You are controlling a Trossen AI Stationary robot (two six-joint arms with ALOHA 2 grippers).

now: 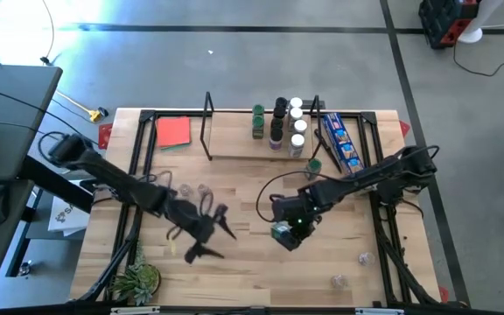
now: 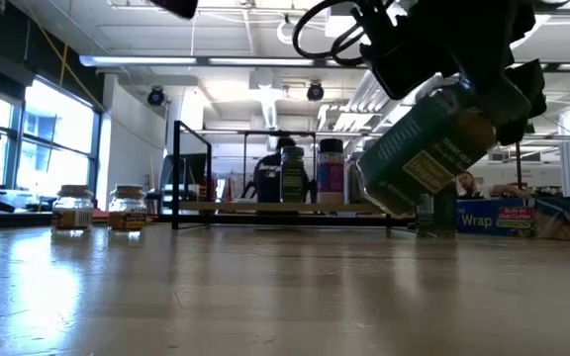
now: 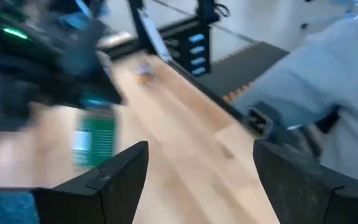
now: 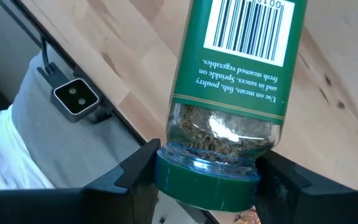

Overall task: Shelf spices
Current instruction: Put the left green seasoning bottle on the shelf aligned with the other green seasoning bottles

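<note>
We see the right arm reaching in from three o'clock toward the table's middle, elbow bent, its right gripper [image 1: 289, 233] turned down with a jar lifted clear of the wood. The pincer is clamped on the green-lidded jar [image 4: 229, 93]: both dark fingers press the round green cap, and the jar hangs tilted in the low view [image 2: 428, 148]. It is a clear plastic cylinder with a glossy green label, a barcode and dried flakes showing through the bare band.

The left arm stretches from nine o'clock toward the centre, its left gripper [image 1: 206, 234] held over bare wood at about seven o'clock, fingers spread wide and holding nothing.

The shelf [image 1: 234, 156], pale wood with thin black uprights, stands at twelve o'clock. A cluster of spice jars [image 1: 285, 127] with green, black and white lids stands on its right part.

The table [image 1: 243, 280] is light, planked wood.
</note>
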